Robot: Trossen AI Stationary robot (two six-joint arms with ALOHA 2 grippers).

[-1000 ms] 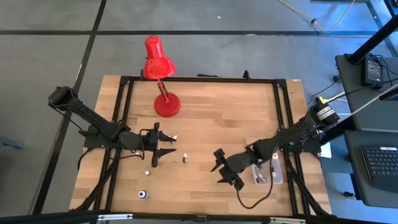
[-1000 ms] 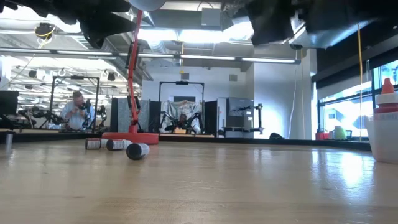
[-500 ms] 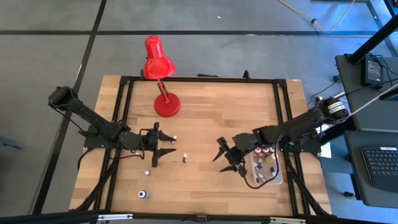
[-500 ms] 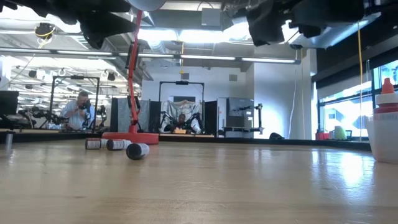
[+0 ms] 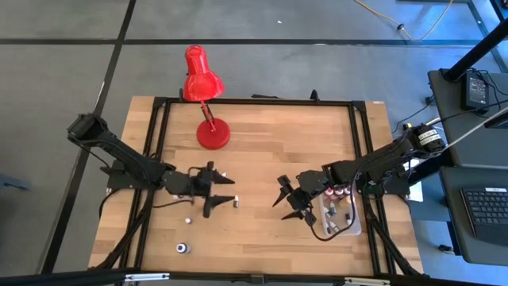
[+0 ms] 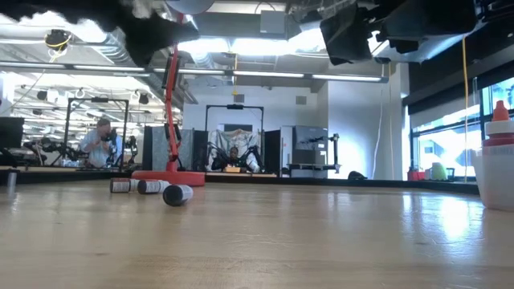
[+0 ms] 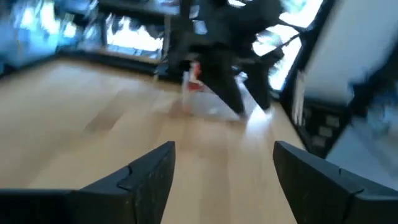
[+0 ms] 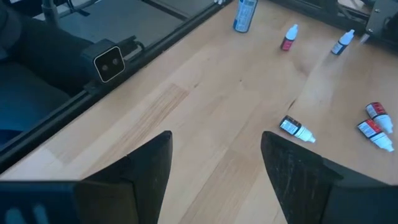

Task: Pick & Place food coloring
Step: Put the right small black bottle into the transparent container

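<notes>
Several small food coloring bottles are on the wooden table. One lies at the centre (image 5: 236, 201) (image 8: 297, 129). Two lie beside my left gripper (image 8: 376, 123). A red one (image 8: 289, 37) and a dark one (image 8: 342, 42) stand upright, and a blue one (image 5: 183, 248) stands near the front edge. My left gripper (image 5: 223, 191) (image 7: 224, 174) is open, just left of the centre bottle, and holds nothing. My right gripper (image 5: 286, 201) (image 8: 214, 165) is open right of the centre, above the table, with nothing between its fingers.
A clear tub (image 5: 341, 213) with several bottles in it stands at the right, beside my right arm. A red desk lamp (image 5: 208, 119) stands at the far left on its round base. The low view shows three bottles lying in front of the lamp base (image 6: 169, 177).
My left gripper has moved toward the table's right, up to the centre bottle. My right gripper swung from the near side toward the far edge, uncovering the tub, then stayed still. No bottle has moved.
</notes>
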